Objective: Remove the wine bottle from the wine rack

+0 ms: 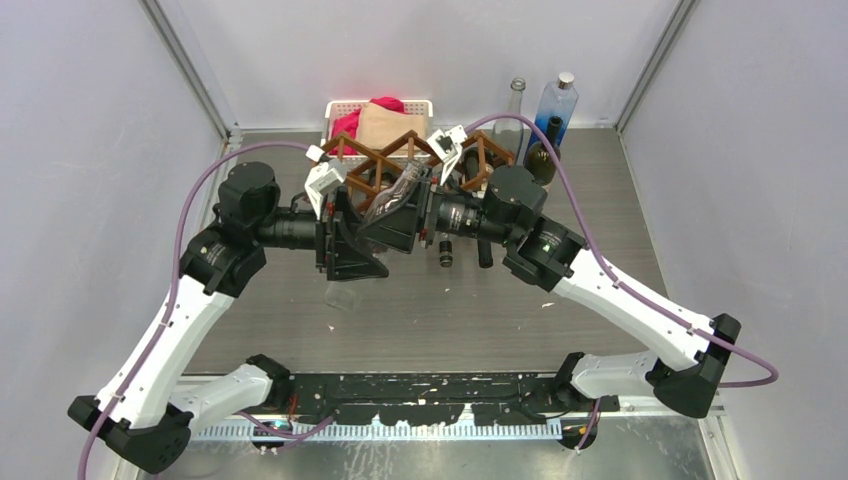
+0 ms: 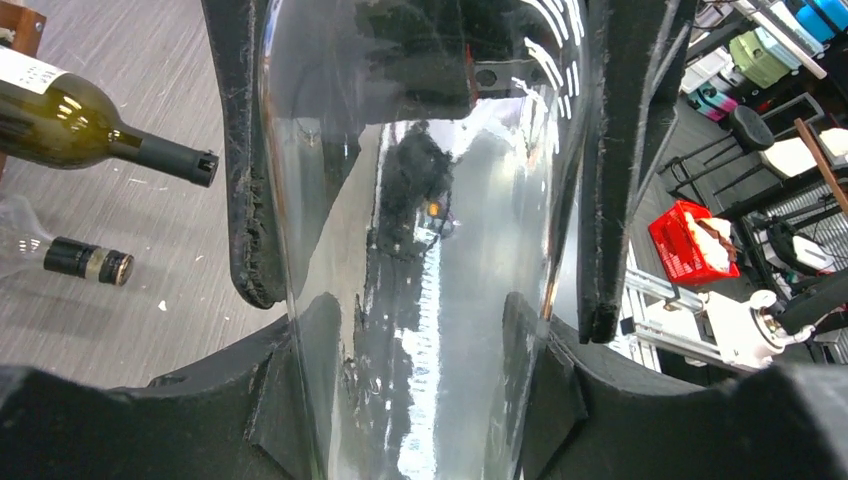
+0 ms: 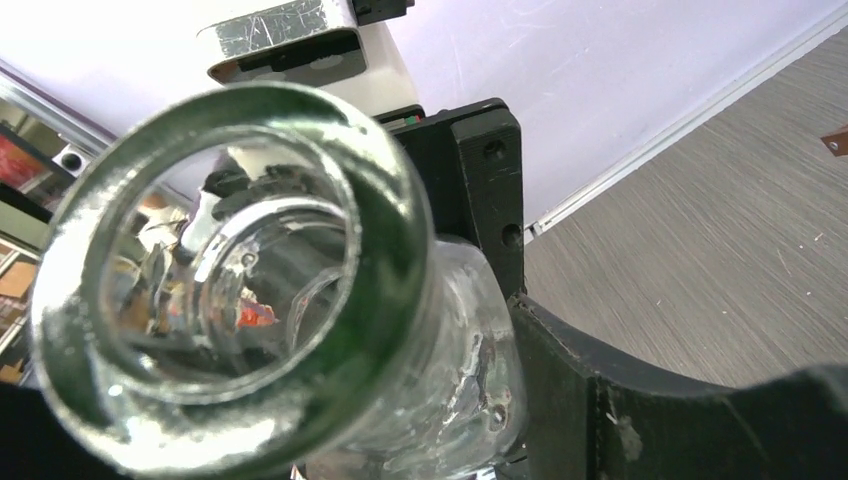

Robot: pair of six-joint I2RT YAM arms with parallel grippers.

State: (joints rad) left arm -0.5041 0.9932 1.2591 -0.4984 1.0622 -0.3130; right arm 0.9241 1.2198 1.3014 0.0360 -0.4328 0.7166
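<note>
Clear wine bottle slanted at the front of the wine rack. Left hand clamps its body; right hand at the neck, grip not discernible. Advisable: let go with the left hand once the right hand's hold is confirmed.

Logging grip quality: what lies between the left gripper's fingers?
The clear wine bottle, its glass body filling the gap between both fingers; the left wrist view shows it.
</note>
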